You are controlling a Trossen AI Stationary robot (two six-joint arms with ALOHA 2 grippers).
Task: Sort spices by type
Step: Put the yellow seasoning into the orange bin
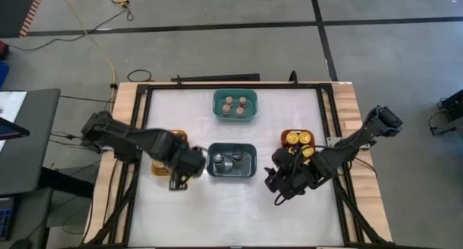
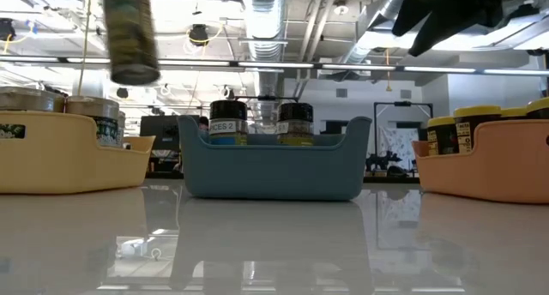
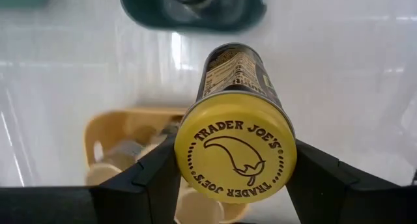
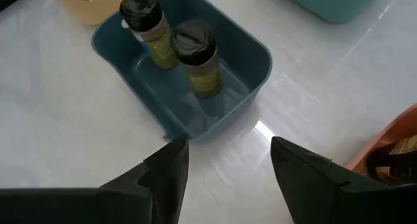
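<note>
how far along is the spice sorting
Mostly done: small brown-topped jars sit in the teal plastic bin, dark-lidded jars in the dark-blue bin, yellow-lidded jars in the orange bin. In hand: the left gripper holds a yellow-lidded Trader Joe's jar over the yellow bin. Left: placing it. The right gripper hangs empty.

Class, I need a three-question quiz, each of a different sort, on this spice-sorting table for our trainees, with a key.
1. True or false: the left tool grips a yellow-lidded jar.
2. How many dark-lidded jars stand in the dark-blue bin?
3. The right tool is: A) holding a jar, B) open and empty, C) inside the teal bin.

Key:
1. True; it is held above the table, by the yellow bin.
2. Two.
3. B; it hangs over bare table near the dark-blue bin.
</note>
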